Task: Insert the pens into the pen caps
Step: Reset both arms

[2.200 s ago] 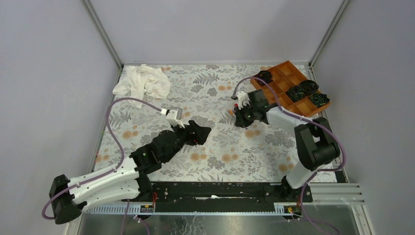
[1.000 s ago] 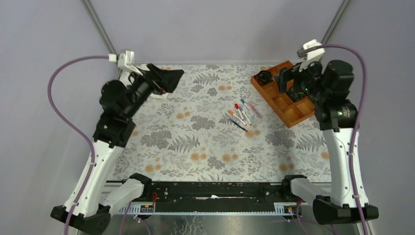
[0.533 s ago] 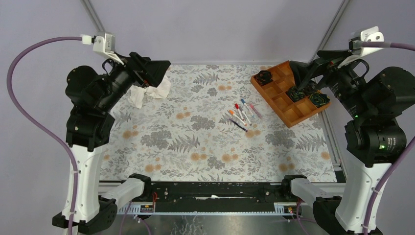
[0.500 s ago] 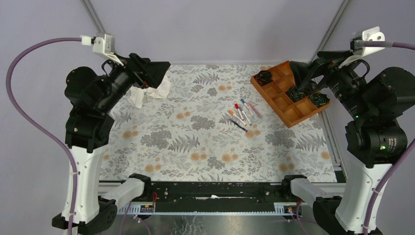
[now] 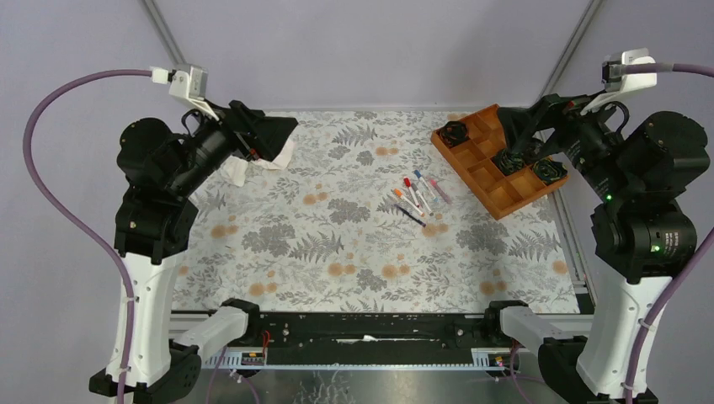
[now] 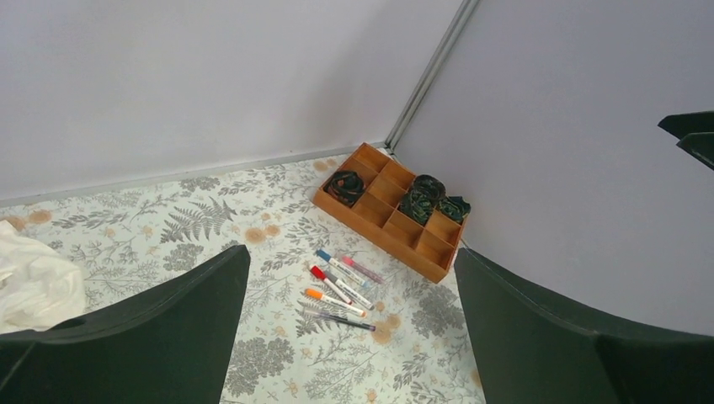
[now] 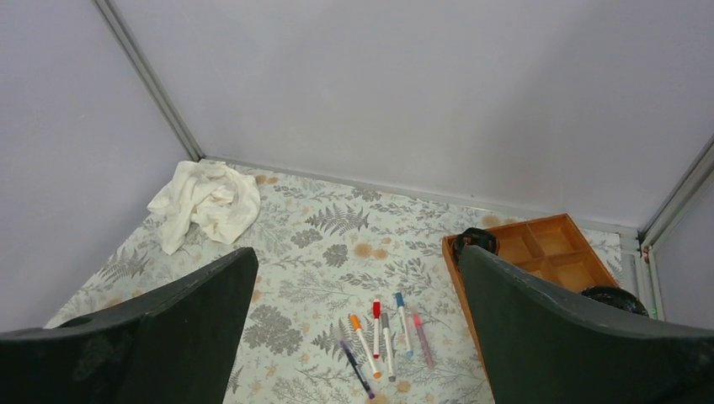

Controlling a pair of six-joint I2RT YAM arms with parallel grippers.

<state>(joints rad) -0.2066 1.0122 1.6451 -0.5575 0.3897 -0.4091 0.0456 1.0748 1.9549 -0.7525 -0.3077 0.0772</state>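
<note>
Several pens (image 5: 418, 195) lie side by side on the floral mat right of centre, also seen in the left wrist view (image 6: 341, 286) and the right wrist view (image 7: 387, 332). Most have white barrels; one thin dark pen (image 5: 411, 215) lies nearest. The pen caps sit on their far ends, such as the red one (image 7: 376, 306) and the blue one (image 5: 418, 175). No loose cap shows. My left gripper (image 5: 271, 135) hangs high over the back left, open and empty. My right gripper (image 5: 522, 128) hangs high over the tray, open and empty.
An orange compartment tray (image 5: 492, 181) stands at the back right with black rosette objects (image 5: 509, 158) in some cells. A crumpled white cloth (image 5: 253, 164) lies at the back left. Grey walls close in the mat on three sides.
Both arms have risen from low over the mat to high at the two sides, the left jaws wide throughout, the right ones opened from nearly shut. Over the last half second they barely shift. The pens stay put.
</note>
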